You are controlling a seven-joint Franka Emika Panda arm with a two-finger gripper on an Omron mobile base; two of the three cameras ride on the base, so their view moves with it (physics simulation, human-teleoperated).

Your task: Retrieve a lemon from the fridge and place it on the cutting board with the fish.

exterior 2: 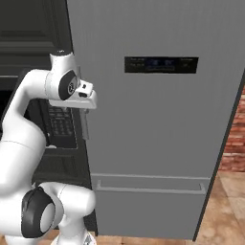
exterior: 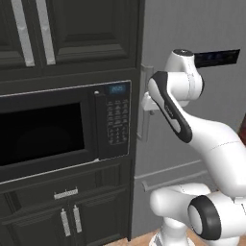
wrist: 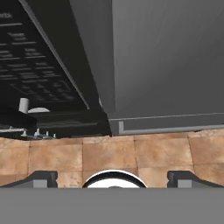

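Jaws wide apart beside closed fridge (exterior 2: 153, 119) handle

Grey fridge (wrist: 170, 57) door shut, black microwave (wrist: 39, 70) beside, tiled floor (wrist: 109, 153)

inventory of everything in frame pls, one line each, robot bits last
fridge: one, grey brushed metal, door shut, right of the dark cabinetry
display panel: one, dark, upper part of the fridge door
fridge door handle: one, grey, vertical, on the door's left edge
fridge drawer handle: one, grey, horizontal bar low on the fridge front
microwave: one, black, built into the cabinetry left of the fridge
cabinet doors: several, dark with silver handles, above and below the microwave
floor: tan tiles, in front of the fridge
brick wall: red-brown, right of the fridge
arm: one, white with dark joints
gripper: one, open, pointing down towards the floor
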